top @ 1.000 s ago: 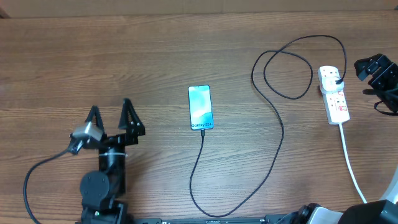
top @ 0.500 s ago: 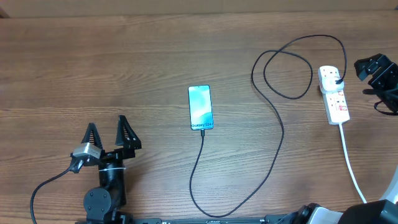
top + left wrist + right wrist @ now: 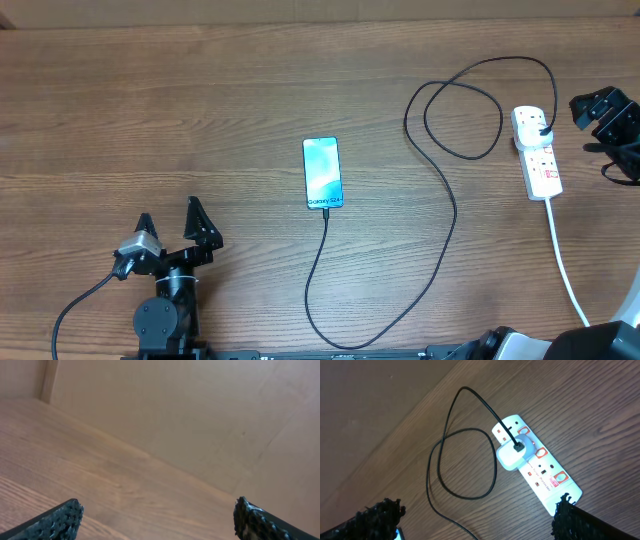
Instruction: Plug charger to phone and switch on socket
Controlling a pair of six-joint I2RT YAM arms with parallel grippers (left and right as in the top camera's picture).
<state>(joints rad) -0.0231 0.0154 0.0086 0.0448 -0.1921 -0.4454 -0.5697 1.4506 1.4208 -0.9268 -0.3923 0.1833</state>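
The left gripper [image 3: 169,211] hangs well above the near left of the wooden table [image 3: 200,90], its jaws spread wide with nothing between them. Its wrist camera sees only the two black fingertips [image 3: 62,519], table grain and a pale board [image 3: 200,415] standing behind the table. A thin black lead [image 3: 70,290] trails off this arm to the left.

The phone [image 3: 322,173] lies flat near the middle, well apart from both grippers, screen up and light blue, with "Galaxy" in small letters at its near end. The charger cable [image 3: 447,205] meets that near end, drops toward the front edge, curves back up to the right and makes one loose loop that crosses over itself. It then reaches a white plug [image 3: 511,455] seated in the socket [image 3: 538,152] (the black cable enters the plug's top).

The socket is a white power strip lying at the right, with red-marked switches [image 3: 559,477] beside its outlets; the print on it is too small to read. Its thick white cord [image 3: 565,262] runs to the near edge.

The right gripper [image 3: 475,512] hangs just right of the strip, touching nothing, jaws wide apart.
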